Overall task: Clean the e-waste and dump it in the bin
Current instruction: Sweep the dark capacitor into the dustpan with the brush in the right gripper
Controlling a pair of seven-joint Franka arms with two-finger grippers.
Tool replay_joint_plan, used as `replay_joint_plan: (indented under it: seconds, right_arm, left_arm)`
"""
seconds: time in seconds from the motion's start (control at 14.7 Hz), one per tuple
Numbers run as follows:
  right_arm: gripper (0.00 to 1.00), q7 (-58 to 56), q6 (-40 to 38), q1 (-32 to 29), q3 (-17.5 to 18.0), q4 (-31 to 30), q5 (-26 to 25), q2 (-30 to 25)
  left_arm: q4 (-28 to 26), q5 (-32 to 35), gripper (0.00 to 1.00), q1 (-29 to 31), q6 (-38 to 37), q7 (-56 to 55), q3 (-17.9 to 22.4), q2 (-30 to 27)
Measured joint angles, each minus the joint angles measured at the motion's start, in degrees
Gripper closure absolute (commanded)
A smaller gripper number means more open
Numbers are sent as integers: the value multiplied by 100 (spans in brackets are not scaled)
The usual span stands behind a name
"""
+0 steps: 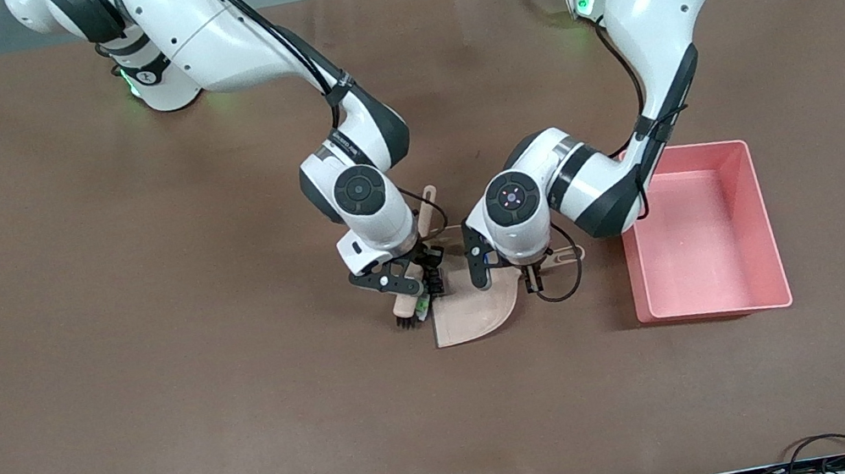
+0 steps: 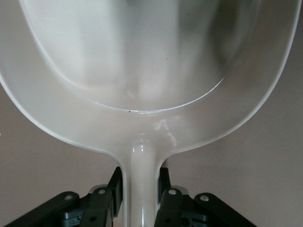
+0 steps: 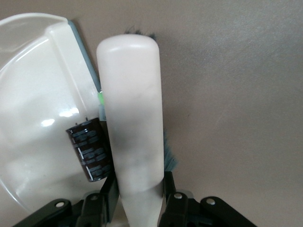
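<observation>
Surface: brown mat over the whole table (image 1: 109,366), both arm bases along its edge farthest from the front camera.
Right gripper (image 1: 406,284): low over the mat, its fingers (image 3: 110,194) clamped on the handle of the brush (image 3: 135,123); the brush's dark bristles meet the mat just beside the dustpan's open edge.
Left gripper (image 1: 529,275): low at the dustpan's handle end, its fingers (image 2: 115,187) closed on the thin handle, one on each side.
Dustpan (image 1: 478,309): beige, lying on the mat between the two grippers, its scoop spreading away from the left gripper toward the right gripper's brush.
Dark cylinder (image 3: 91,149): maroon-black stubby e-waste piece with printed markings, lying on the dustpan's lip, pressed against the side of the brush held by the right gripper.
Green-tipped component (image 3: 101,98): only a bright green sliver shows, wedged between the brush and the dustpan's edge, just past the dark cylinder from the right gripper.
Bin (image 1: 762,214): pink open tray on the mat, beside the left gripper toward the left arm's end of the table, apart from the dustpan; its inside shows bare pink floor.
</observation>
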Motion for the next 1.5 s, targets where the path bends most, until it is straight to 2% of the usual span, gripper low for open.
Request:
replay_joint_plan:
  seconds: [1.09,1.5]
  right_arm:
    - [100,377,-187,5,59,578,304,224]
    - [100,300,-561,-22,23,704,305,225]
  left_arm:
    - [13,0,78,-1,-50,-57,-5,0]
    - [36,0,78,-1,-180,-65,-6,0]
